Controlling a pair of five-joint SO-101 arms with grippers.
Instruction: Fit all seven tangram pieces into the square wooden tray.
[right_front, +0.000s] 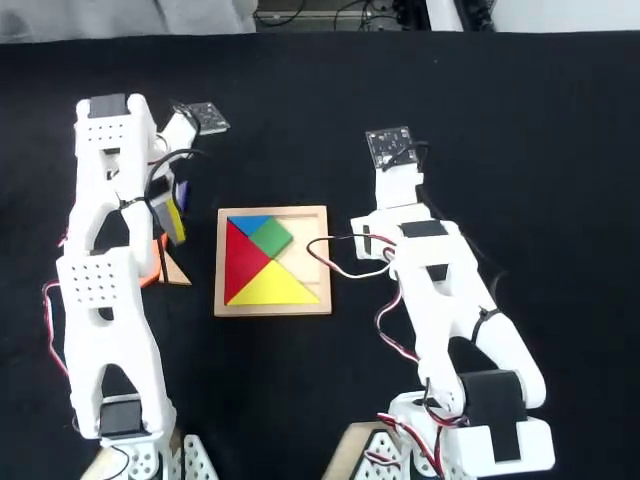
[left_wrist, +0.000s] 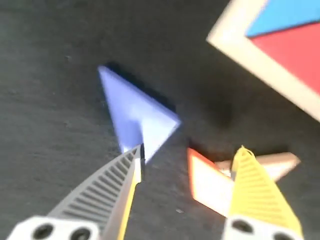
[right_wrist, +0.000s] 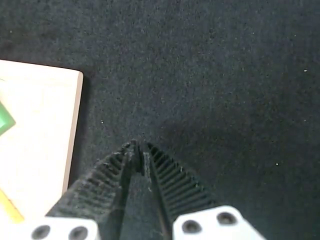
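Found left arm (right_front: 105, 280) over the loose pieces on the black cloth (right_front: 520, 150), left of the wooden tray (right_front: 272, 211). Found left gripper (left_wrist: 191, 150) spread wide and holding nothing, with one finger at the edge of the purple triangle (left_wrist: 135, 112) and the other above the orange parallelogram (left_wrist: 210, 185). Judge the step in hand to be a pick of one of these.

Recommend settling on a single piece first. Shift sideways to bracket the purple triangle alone, lower squarely, close across flat edges rather than a point, and lift straight up to avoid nudging the orange neighbour. Cannot confirm contact between finger and purple piece from the blurred wrist view.

Found right gripper (right_wrist: 140, 146) pressed together on nothing, above bare cloth just beside the tray's right rim. Advise leaving it there, clear of the tray's open side.

Recorded tray as a pale square frame, filled over its left part. Listed contents by size: red triangle (right_front: 245, 265) and yellow triangle (right_front: 275, 288), meeting along a diagonal, then green square (right_front: 271, 237) and blue triangle (right_front: 250, 223) at the far edge. Noted bare wood down the right side. Noted tan piece (left_wrist: 280, 162) outside the tray, just beside the orange parallelogram. Counted four pieces seated and three on the cloth.
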